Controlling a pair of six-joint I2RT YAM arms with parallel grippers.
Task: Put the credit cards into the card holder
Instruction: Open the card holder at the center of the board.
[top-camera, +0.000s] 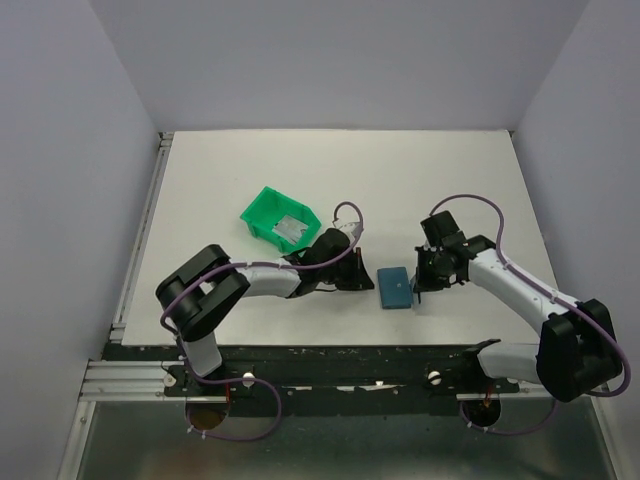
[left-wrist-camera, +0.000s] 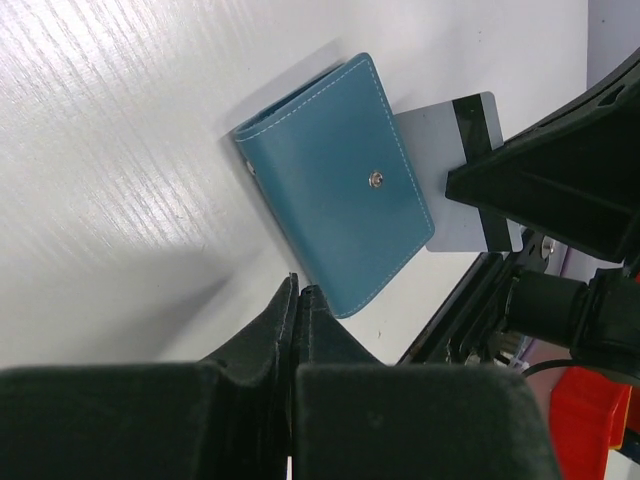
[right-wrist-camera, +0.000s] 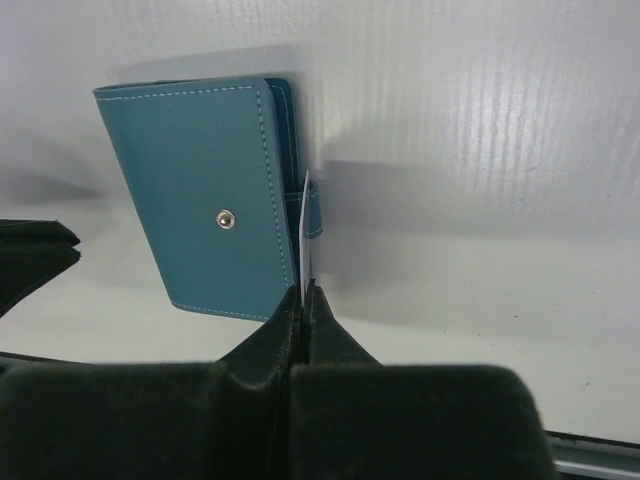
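The slate-blue card holder (top-camera: 395, 287) lies folded flat on the white table, stud (left-wrist-camera: 376, 180) facing up. My right gripper (top-camera: 421, 284) is shut on a grey credit card (left-wrist-camera: 450, 150) with a dark stripe, held upright on its edge against the holder's right side. The right wrist view shows that card edge-on (right-wrist-camera: 305, 225) between the fingertips, beside the holder (right-wrist-camera: 200, 190) and its small strap. My left gripper (left-wrist-camera: 297, 290) is shut with nothing in it, its tips just short of the holder's near-left corner. Another silvery card (top-camera: 290, 228) lies in the green bin.
The green plastic bin (top-camera: 262, 212) stands behind the left arm, left of centre. Side walls close in the white table (top-camera: 330, 170). The black rail with both arm bases runs along the near edge (top-camera: 350, 365).
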